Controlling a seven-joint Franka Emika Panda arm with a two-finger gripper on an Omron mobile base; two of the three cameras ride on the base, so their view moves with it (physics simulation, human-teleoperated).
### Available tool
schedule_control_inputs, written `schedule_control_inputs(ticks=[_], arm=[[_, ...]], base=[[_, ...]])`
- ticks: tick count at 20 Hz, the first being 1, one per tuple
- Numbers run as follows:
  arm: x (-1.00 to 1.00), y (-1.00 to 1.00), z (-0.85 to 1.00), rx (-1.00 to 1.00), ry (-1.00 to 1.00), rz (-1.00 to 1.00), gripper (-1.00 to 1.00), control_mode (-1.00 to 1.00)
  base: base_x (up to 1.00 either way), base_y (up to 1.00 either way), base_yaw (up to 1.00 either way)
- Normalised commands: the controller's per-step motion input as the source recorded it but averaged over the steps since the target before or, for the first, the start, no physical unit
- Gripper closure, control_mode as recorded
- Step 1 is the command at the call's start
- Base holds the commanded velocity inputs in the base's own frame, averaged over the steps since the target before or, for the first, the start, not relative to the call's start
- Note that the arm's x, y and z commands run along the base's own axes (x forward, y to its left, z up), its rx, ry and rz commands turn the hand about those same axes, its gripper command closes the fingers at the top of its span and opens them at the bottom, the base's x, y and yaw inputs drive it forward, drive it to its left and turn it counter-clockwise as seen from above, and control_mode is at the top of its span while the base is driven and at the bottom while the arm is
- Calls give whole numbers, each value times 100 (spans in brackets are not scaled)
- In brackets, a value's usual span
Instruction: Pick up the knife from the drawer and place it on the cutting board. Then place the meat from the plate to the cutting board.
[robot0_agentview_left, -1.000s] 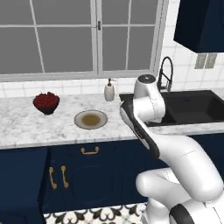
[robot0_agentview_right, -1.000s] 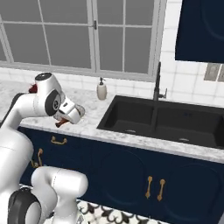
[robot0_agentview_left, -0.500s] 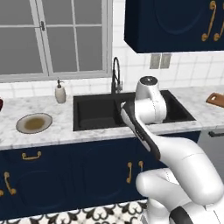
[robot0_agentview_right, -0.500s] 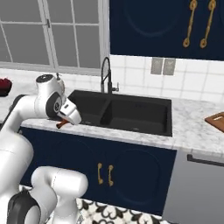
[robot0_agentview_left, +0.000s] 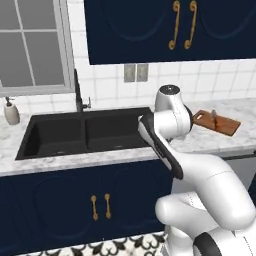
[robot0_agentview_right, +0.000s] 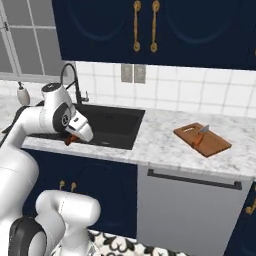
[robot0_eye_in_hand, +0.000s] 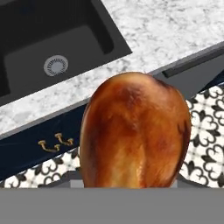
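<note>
Meat (robot0_eye_in_hand: 135, 131) gripped in the fingers (robot0_agentview_right: 72, 138), at the front edge of the table by the sink (robot0_agentview_right: 107, 124).
The knife (robot0_agentview_right: 200, 135) lies on the cutting board (robot0_agentview_right: 202, 139) (blade toward the wall), near the table's right end, well apart from the meat.

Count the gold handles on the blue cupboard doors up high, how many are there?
2. A pair of curved brass handles hang side by side where the two upper cabinet doors meet, above the wall outlet. More may sit outside the picture.
</note>
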Motion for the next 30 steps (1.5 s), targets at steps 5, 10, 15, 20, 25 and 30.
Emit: schedule_control_inputs(ticks=[5, 10, 15, 20, 25, 30], arm=[[0, 0, 0, 0, 0, 0, 100, 100], [0, 0, 0, 0, 0, 0, 100, 100], [18, -32, -5, 6, -2, 4, 100, -100], [95, -77, -63, 10, 5, 15, 100, -100], [83, -16, -93, -3, 21, 8, 100, -100], [20, -52, -44, 1, 2, 5, 100, -100]], base=[[76, -100, 0], [37, -100, 0], [3, -60, 1], [0, 0, 0], [0, 0, 0], [0, 0, 0]])
